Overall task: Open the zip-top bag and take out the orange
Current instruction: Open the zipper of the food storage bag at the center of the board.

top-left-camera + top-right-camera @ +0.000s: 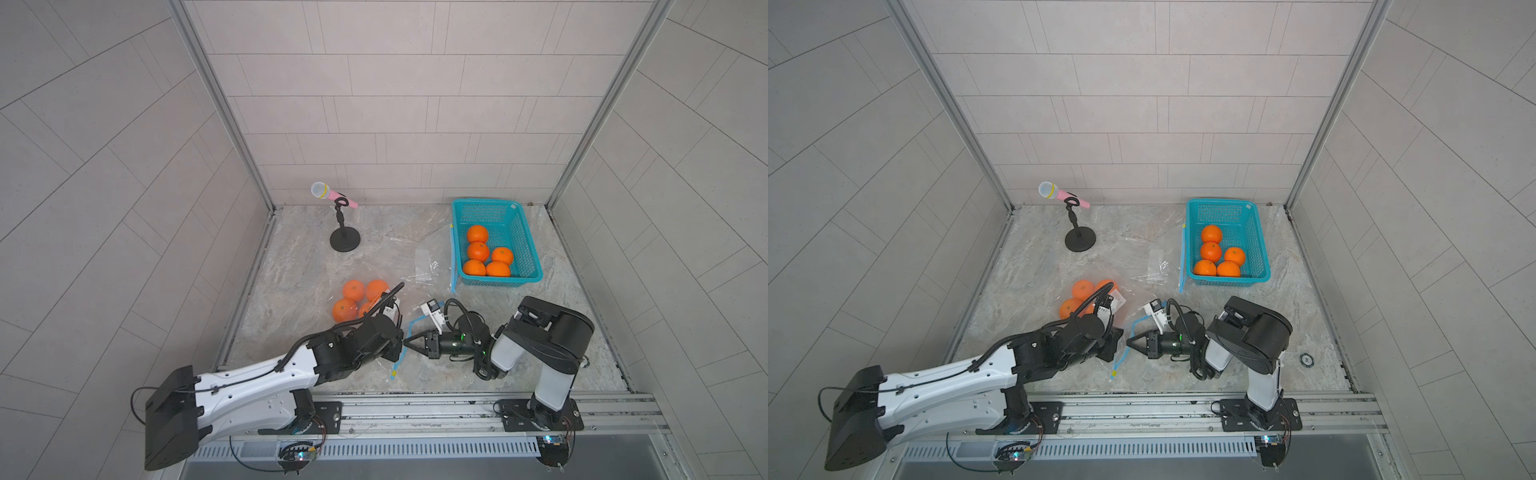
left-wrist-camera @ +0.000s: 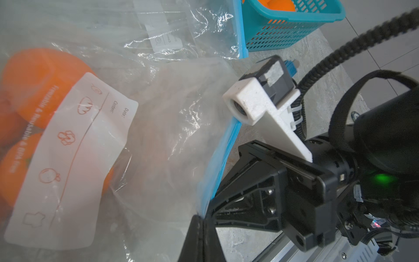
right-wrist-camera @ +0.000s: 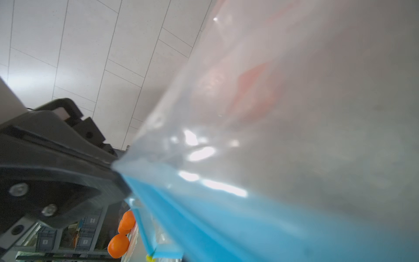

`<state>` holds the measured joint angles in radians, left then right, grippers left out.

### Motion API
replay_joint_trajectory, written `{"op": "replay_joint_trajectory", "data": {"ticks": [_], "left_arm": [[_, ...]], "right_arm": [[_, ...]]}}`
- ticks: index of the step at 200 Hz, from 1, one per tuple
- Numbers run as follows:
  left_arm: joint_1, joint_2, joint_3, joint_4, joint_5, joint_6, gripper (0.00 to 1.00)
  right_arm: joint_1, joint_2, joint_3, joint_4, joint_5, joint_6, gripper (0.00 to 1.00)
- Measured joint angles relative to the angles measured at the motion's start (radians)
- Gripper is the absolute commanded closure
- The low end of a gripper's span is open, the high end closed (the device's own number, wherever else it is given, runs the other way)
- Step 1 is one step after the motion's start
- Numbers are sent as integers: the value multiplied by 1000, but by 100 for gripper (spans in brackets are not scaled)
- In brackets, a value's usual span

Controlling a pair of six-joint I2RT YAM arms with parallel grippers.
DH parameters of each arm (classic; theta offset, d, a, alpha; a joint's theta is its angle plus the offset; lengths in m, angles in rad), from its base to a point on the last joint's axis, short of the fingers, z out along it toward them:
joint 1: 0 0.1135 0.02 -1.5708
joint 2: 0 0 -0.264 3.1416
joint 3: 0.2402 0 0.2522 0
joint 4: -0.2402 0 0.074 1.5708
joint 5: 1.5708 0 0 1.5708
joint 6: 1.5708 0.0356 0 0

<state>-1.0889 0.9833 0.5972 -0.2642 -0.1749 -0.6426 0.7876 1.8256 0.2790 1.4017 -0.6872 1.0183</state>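
The clear zip-top bag (image 1: 374, 307) lies left of centre with several oranges (image 1: 353, 289) inside, behind its white label (image 2: 68, 147). Its blue zip strip (image 1: 401, 358) runs between my two grippers. The left gripper (image 2: 202, 219) is shut, pinching the bag's edge by the strip. Facing it, almost tip to tip, the right gripper (image 1: 407, 341) has its fingers closed to a point on the same strip (image 2: 217, 172). In the right wrist view the bag (image 3: 283, 124) and its blue strip (image 3: 226, 226) fill much of the frame, and that gripper's jaws show at the left.
A teal basket (image 1: 484, 203) with several oranges (image 1: 478, 250) stands at the back right. An empty clear bag (image 1: 428, 257) lies against its left side. A pink toy microphone (image 1: 332, 193) on a black stand (image 1: 345, 241) is at the back left. Walls enclose three sides.
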Motion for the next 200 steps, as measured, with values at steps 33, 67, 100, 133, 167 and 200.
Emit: {"op": "replay_joint_trajectory", "data": {"ticks": [33,67,100,133,167,200], "left_arm": [[0,-38,60,-94,-139,28,100],[0,-53,114,-188,-194,56,100],[-6,-109,121,-216,-161,64,100],[-7,-162,105,-208,-74,55,100],[-7,-102,92,-144,-19,48,100],[-7,-29,92,-108,-14,49,100]], "right_arm": [[-47,0,-55,0,10,10,94],[-59,0,-103,15,21,31,95],[-93,-21,-139,73,30,38,95],[-135,-40,-159,102,6,46,94],[-117,-95,-171,24,5,49,73],[-114,-307,-220,-113,41,22,49]]}}
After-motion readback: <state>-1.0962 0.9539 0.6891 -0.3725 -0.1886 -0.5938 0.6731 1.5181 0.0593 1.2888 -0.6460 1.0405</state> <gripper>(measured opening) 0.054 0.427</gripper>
